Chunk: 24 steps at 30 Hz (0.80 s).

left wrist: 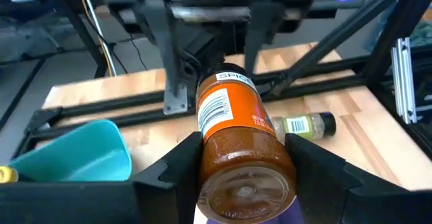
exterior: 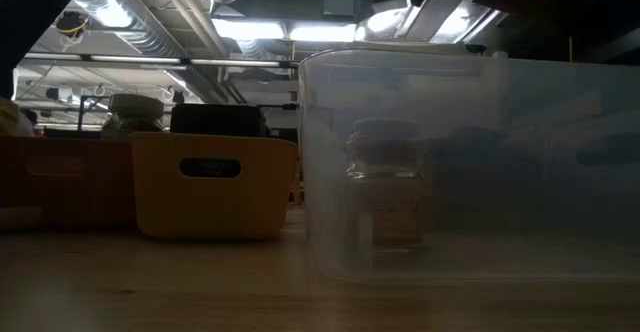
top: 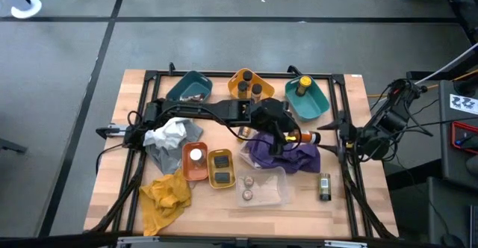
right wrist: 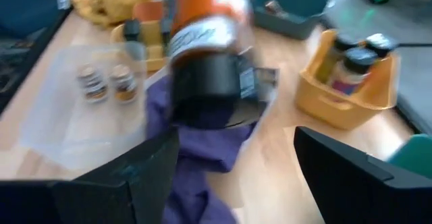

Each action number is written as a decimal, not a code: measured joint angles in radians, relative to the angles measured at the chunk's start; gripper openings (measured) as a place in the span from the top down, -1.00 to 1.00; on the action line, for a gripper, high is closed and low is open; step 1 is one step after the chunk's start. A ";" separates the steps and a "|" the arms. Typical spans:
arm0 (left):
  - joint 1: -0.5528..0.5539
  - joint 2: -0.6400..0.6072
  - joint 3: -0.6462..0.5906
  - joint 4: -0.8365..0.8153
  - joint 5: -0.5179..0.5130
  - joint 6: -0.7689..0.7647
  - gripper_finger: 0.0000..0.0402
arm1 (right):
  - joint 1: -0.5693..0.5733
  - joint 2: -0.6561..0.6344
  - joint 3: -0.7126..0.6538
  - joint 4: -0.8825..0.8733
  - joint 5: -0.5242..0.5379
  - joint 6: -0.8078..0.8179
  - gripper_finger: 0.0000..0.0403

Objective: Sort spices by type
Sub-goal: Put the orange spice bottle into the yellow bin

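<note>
Though lifted clear of the desk [top: 351, 203], lying sideways above the purple cloth [top: 293, 158]: one orange spice jar [left wrist: 236, 126], pinched round the body by the left claw [left wrist: 244, 153], fingers partly closed and pressed against the label on both sides. Base turned toward that wrist, black lid turned outward, probably to offer the lid end across. Facing the lid from the other side, the right claw [right wrist: 233, 142], spread wide and gripping nothing, close to the jar but apart from it. Reads as a hand-over being set up. Likely bound for a tray of matching jars; which tray, hard to judge.

Smooth, round and glossy, with a slick paper label, so apt to slip under a light pinch; hence, perhaps, the hold across the widest part. Underneath, soft crumpled fabric. Toward the far edge, hard-walled plastic trays: a teal tray [top: 323, 104] with a yellow-lidded jar [top: 304, 84], a yellow tray [top: 240, 74] with dark-lidded jars. Nearer the front, a clear thin-walled tub [top: 282, 175] holding two tiny pale-lidded jars [top: 249, 181], and one slim green-filled jar [top: 324, 186] lying loose on bare wood.
</note>
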State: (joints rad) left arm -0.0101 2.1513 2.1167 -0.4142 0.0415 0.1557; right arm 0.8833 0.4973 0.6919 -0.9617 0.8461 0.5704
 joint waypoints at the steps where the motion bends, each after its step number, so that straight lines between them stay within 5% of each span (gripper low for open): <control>1: 0.000 0.000 0.000 0.010 -0.001 0.002 0.15 | 0.000 0.002 0.000 0.003 -0.021 0.000 -0.46; 9: -0.001 0.000 0.000 0.009 -0.007 0.001 0.16 | 0.000 0.003 0.000 0.079 -0.041 -0.027 -0.46; 24: -0.015 -0.004 0.001 0.088 -0.001 0.005 0.16 | 0.000 0.004 0.000 0.138 0.118 -0.059 -0.46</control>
State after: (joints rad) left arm -0.0254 2.1472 2.1174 -0.3257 0.0402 0.1604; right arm 0.8834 0.5010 0.6917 -0.8239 0.9638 0.5117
